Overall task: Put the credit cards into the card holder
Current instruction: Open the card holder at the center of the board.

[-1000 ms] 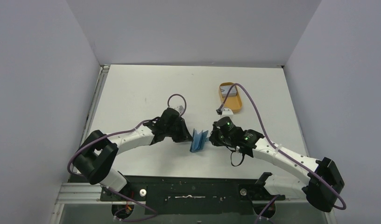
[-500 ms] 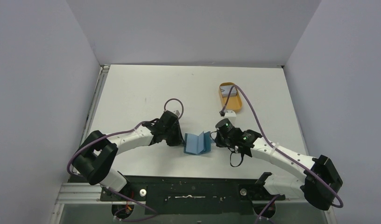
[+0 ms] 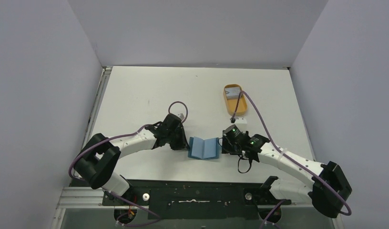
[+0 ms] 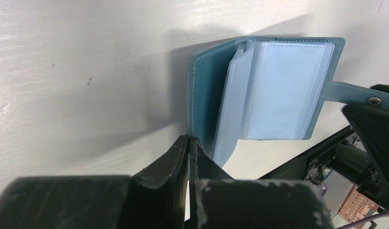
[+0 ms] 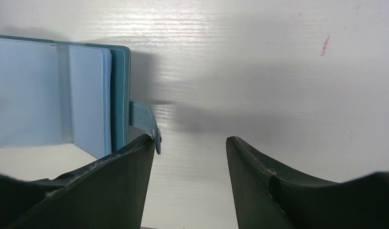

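The teal-blue card holder [image 3: 203, 148] lies open on the table between my two grippers, its clear sleeves [image 4: 278, 90] facing up. My left gripper [image 3: 183, 143] is shut on the corner of its left cover [image 4: 189, 139]. My right gripper [image 3: 224, 144] stands open just right of the card holder [image 5: 40, 90] with nothing between its fingers [image 5: 190, 143]. The snap tab [image 5: 144, 119] lies against its left fingertip. The credit cards [image 3: 233, 91] show as a grey-white stack in the orange tray, far from both grippers.
The orange oval tray [image 3: 226, 102] stands at the back right of the table, with the right arm's purple cable [image 3: 259, 119] arching over it. The small white piece [image 3: 240, 121] just below the tray is part of the right arm.
The card holder has gone from nearly folded and upright to spread open and flat. My right gripper was shut on its right side; it has let go, opened and shifted slightly right.
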Action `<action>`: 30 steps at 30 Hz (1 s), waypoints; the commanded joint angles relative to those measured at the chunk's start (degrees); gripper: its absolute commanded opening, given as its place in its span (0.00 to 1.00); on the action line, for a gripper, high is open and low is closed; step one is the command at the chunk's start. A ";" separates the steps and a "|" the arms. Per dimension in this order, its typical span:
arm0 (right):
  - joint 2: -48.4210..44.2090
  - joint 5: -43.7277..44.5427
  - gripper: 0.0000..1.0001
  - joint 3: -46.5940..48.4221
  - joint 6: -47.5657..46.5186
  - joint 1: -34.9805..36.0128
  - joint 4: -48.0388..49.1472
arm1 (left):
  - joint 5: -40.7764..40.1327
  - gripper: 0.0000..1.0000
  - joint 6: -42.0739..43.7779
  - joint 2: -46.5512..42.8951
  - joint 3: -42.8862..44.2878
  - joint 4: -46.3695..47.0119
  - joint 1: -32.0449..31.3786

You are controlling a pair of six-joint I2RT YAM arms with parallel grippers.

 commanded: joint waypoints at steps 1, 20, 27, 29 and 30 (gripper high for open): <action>-7.28 3.24 0.57 4.38 -0.03 0.55 -4.03 | 1.23 0.00 0.85 0.24 0.26 2.03 0.15; 15.74 -8.62 0.31 10.84 -0.27 3.53 13.95 | 2.24 0.00 -1.19 1.32 -0.51 3.94 -0.12; 19.51 -7.10 0.29 6.54 -0.34 2.38 15.35 | 3.51 0.00 -1.62 1.92 -0.65 5.82 -0.03; 20.28 -6.72 0.29 5.42 -0.24 1.93 15.60 | 3.75 0.00 -1.69 2.01 -0.62 6.03 0.10; 20.45 -6.48 0.29 4.74 -0.24 1.76 15.90 | 3.80 0.00 -1.71 1.95 -0.62 6.05 0.11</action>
